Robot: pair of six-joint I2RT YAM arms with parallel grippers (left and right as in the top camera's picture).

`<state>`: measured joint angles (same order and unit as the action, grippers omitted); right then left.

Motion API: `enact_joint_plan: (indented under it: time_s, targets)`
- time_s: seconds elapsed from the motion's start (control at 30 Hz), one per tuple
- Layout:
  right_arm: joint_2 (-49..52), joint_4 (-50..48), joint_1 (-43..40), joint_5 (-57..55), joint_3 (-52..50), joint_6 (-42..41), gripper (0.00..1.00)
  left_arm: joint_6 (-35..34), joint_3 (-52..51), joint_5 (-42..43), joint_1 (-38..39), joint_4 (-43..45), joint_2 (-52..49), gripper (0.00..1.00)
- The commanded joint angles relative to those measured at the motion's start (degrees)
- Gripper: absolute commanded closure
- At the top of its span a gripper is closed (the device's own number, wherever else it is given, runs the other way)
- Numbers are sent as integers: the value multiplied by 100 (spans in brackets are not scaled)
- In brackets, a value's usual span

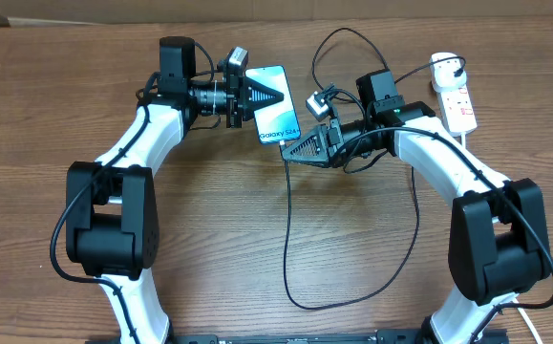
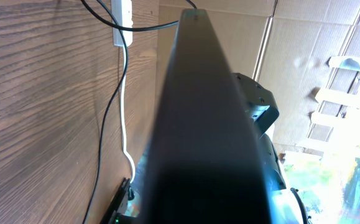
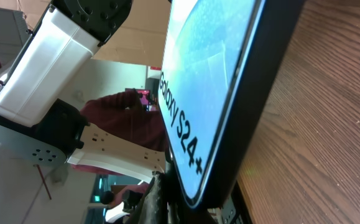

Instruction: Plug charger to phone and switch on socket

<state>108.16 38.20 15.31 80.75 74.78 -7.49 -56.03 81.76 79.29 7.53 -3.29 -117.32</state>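
Clamps the phone (image 1: 282,124) by one long edge in the clenched left gripper (image 1: 257,98), over the table's (image 1: 238,229) far middle. Pinches the charger (image 1: 287,239) at the phone's lower end with the closed right gripper (image 1: 291,151). Finds the socket (image 1: 458,103) far right, the charger's other end plugged into it.

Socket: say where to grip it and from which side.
Probably grip the socket across its narrow width, on the bare half away from the plug, coming from above. It lies flat on the table with both long sides exposed.
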Motion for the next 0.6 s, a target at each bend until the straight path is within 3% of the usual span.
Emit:
enact_joint_plan:
  time_s: [0.0, 0.57]
  targets:
    - [-155, 4, -81, 70, 109, 0, 96, -103, 90, 306, 37, 9, 44, 96]
    - [-155, 85, -81, 48, 103, 0, 96, -144, 90, 350, 37, 15, 44, 96]
